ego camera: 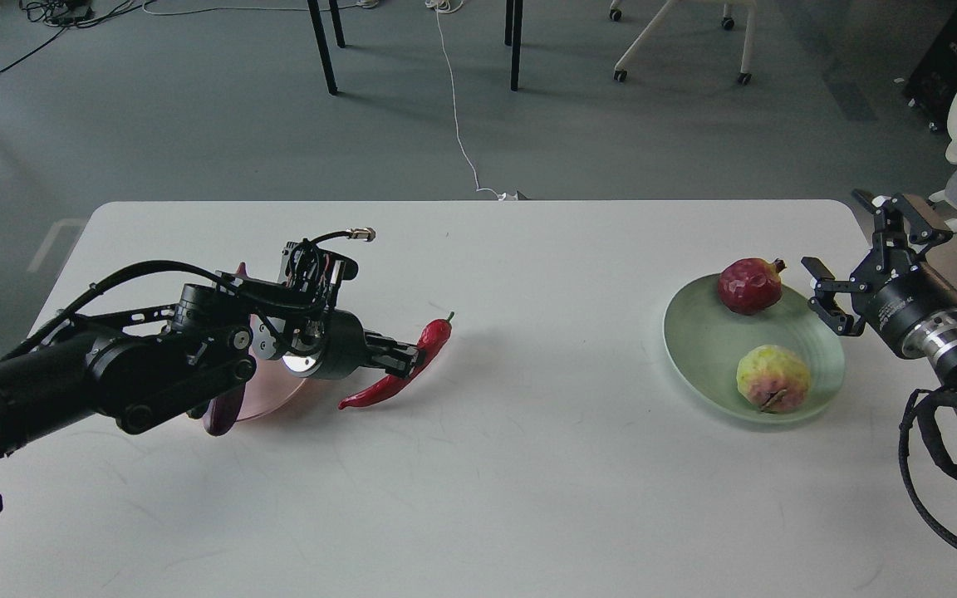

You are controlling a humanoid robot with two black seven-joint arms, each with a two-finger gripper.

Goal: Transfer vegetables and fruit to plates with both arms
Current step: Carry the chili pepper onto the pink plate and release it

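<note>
Chili pepper (pixel 399 370), red, wrinkled and curved, held at its middle by the left claw (pixel 414 358) just right of the pink plate (pixel 275 390).

Eggplant (pixel 223 411) lies on the pink plate, mostly hidden under the left arm. Pomegranate (pixel 749 285) and the yellow-green fruit (pixel 773 379) sit apart on the green plate (pixel 699 349) near the table's (pixel 528 465) right edge. The right claw (pixel 819 292) stands open beside this plate. The middle and front of the table give wide room.

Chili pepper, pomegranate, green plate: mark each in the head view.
chili pepper (pixel 437 334), head view, upper body near the stem.
pomegranate (pixel 748 286), head view, centre of its front.
green plate (pixel 699 336), head view, bare left inner surface.
</note>
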